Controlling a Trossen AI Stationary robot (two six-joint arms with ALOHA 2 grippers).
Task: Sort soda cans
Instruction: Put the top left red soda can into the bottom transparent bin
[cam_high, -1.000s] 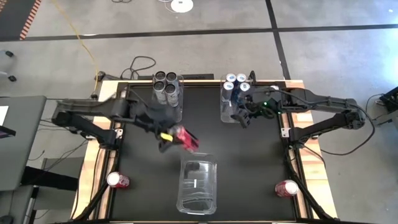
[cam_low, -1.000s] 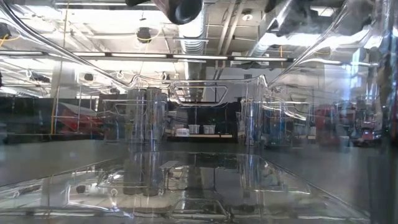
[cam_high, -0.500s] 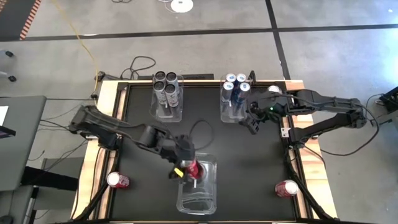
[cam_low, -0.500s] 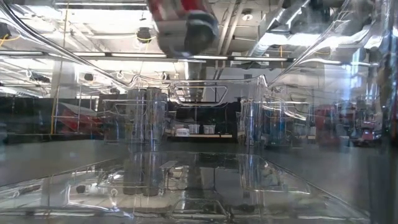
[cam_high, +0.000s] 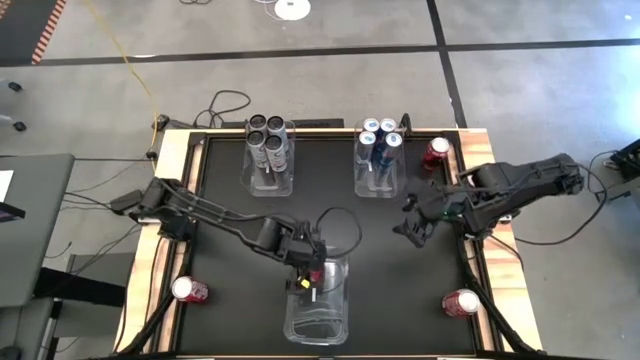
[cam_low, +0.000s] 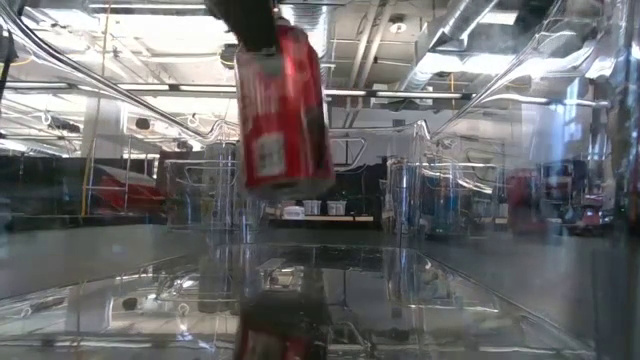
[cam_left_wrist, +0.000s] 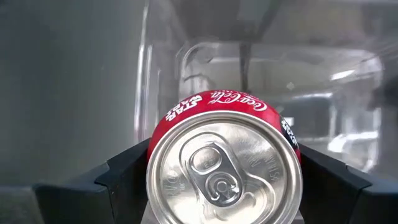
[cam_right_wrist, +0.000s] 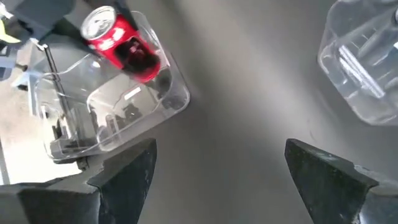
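Lowering a red can (cam_high: 311, 270) into the empty clear bin (cam_high: 320, 322) at the middle of the surface's near edge is the step in hand. The left gripper (cam_high: 305, 272) is clamped on the can w/ jaws spread wide round its body; left wrist view shows a finger on each side of the can (cam_left_wrist: 224, 168), silver top toward the camera. In the low view the can (cam_low: 283, 110) hangs slightly tilted, above the bin floor, not yet set down. Next move probably calls for bringing it upright, down to the bin floor, then letting go. The right gripper (cam_high: 412, 222) hangs open & empty over the surface's right side, near the right edge. Other red cans: one at the far right corner (cam_high: 435, 151), one at each near corner (cam_high: 188, 290) (cam_high: 461, 302). Dark cans (cam_high: 268, 138) & blue cans (cam_high: 381, 135) already stand in bins at the far edge.
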